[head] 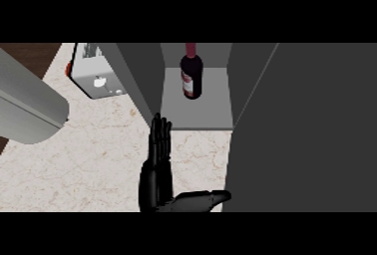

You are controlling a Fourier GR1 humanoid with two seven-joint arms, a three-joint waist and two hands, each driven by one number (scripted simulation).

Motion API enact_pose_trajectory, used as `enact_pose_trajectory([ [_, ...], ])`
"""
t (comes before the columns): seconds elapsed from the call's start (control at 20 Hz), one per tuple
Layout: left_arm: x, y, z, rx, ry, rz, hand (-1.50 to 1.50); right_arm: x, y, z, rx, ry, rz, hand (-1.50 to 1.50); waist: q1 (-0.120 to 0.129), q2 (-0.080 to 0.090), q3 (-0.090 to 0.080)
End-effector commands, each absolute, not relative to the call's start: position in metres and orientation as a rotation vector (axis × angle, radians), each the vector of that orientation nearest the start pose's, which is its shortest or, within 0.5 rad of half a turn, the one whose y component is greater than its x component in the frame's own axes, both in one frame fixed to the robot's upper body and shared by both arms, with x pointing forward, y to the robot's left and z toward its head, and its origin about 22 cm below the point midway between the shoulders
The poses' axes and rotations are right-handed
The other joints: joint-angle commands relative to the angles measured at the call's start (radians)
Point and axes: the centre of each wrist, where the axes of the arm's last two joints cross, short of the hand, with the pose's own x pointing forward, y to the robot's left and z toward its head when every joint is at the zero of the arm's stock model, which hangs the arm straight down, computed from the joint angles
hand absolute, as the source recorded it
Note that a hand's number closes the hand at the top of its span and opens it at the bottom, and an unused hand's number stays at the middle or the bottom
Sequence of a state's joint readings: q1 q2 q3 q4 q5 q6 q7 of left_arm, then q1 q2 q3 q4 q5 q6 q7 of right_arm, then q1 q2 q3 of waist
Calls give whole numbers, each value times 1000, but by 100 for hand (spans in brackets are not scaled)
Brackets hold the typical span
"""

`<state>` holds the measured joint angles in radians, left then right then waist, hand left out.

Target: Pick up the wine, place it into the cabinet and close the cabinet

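Observation:
The wine bottle (191,74), dark with a red neck and a pale label, stands upright on the grey shelf (199,112) inside the open cabinet at the top centre. My left hand (157,174) rises from the lower edge in front of the cabinet. It is open, with straight fingers pointing at the cabinet's left wall and the thumb stretched right toward the door. It holds nothing and is well apart from the bottle. The dark cabinet door (302,134) stands swung out and fills the right side. My right hand is not seen.
A white boxy appliance (97,77) sits at the back left beside the cabinet's left wall (136,79). A large light grey rounded body (26,107) juts in from the left edge. The marbled counter (81,169) spreads left of my hand.

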<state>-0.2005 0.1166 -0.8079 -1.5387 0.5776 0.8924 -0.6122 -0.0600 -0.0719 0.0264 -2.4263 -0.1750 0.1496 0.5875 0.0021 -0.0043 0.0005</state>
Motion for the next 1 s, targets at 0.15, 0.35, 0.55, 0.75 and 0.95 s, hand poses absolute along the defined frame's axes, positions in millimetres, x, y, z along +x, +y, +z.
enact_pose_trajectory([
  [0.15,157,77,24,-139,-1921,277,-150,133,-237,204,287,-1884,343,-150,-5,0,0],
  [0.35,144,108,37,-197,-1934,213,-150,143,-222,198,367,-1853,329,-150,0,0,0],
  [0.55,136,128,29,-217,-1904,179,-150,131,-223,195,376,-1798,421,150,-5,1,0],
  [0.75,129,140,51,-255,-1944,149,-150,131,-218,196,381,-1820,464,150,-5,1,0],
  [0.95,130,170,44,-237,-1915,148,-150,138,-217,198,415,-1784,520,150,-2,2,-1],
])
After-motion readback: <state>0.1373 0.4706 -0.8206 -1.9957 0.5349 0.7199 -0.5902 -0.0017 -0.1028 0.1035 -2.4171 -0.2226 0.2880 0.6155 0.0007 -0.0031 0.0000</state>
